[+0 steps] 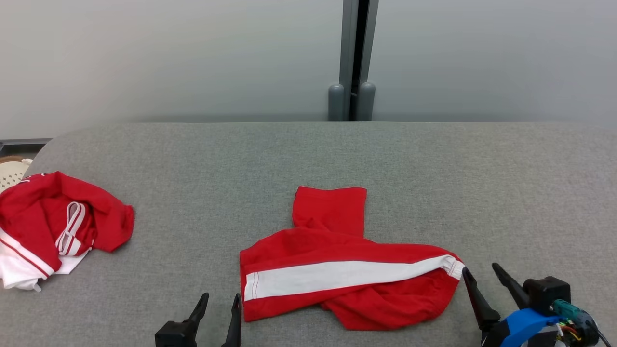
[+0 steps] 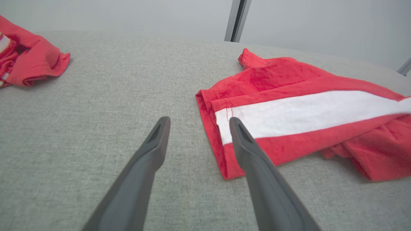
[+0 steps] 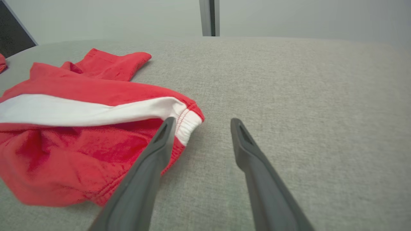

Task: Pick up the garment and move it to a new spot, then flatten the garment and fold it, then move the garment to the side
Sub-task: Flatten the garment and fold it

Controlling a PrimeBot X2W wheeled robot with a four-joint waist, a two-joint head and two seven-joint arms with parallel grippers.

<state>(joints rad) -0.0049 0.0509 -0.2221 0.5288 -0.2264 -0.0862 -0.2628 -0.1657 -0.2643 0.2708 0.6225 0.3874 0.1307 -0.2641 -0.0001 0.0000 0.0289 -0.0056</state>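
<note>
A red garment (image 1: pixel 337 260) with a white stripe lies crumpled on the grey bench (image 1: pixel 434 168), near its front edge. The left gripper (image 1: pixel 221 296) is spread open and empty just beside the garment's left end, and the right gripper (image 1: pixel 480 268) is likewise open and empty at its right end. Another red and white garment (image 1: pixel 53 226) lies bunched well apart to the left.

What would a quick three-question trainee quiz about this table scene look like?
1. True or false: the left gripper clamps the striped garment.
2. How many garments lie on the grey table: A one, B two, C three?
3. Fill in: the right gripper has its jaws ____.
Key: 1 false, the left gripper is open beside the striped garment; 2 B, counting the crumpled garment at the left; 3 open.
</note>
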